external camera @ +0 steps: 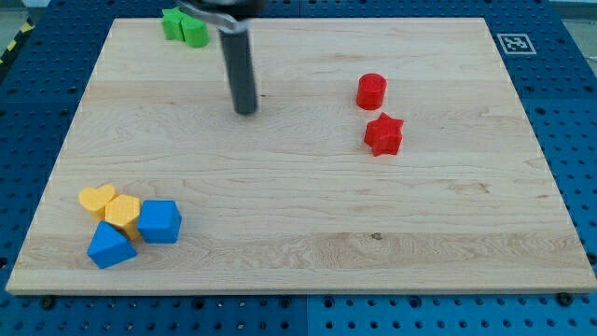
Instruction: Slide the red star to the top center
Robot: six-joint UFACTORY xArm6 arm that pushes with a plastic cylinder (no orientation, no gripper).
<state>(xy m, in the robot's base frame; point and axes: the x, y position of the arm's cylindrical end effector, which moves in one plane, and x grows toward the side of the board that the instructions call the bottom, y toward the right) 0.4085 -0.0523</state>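
tool: just a straight dark rod, no jaws on it, so nothing to open or close and it's not holding anything. It comes down from the view's top edge, a bit left of center.
my tip (245, 111): sitting on bare wood in the upper middle-left of the board, touching no block as far as I can see. There's clear wood all around it.
red star (383, 134): the block the task is about. It's right of center, in the upper half of the board, well off to the view's right of my tip and slightly lower than it.
red cylinder (371, 91): just above the red star, a hair to the left. Very near it with a small gap between them, not touching from what I can make out.
green blocks (185, 26): up at the top edge, left of the rod. Looks like two pressed together, though the shapes are hard to call and the rod's upper part cuts across the right one.
yellow heart (97, 198): bottom-left corner cluster, the leftmost piece.
yellow block (122, 211): hexagon-ish, snug against the heart on its lower right.
blue block (159, 221): chunky one, right next to the yellow block on its right side.
blue wedge (111, 245): lowest of the cluster, tucked under the yellows, looks to be touching them.
board (308, 233): light wooden top, sitting on a blue pegboard surface (569, 140).
marker tag (514, 42): small black-and-white square just off the board's top-right corner.
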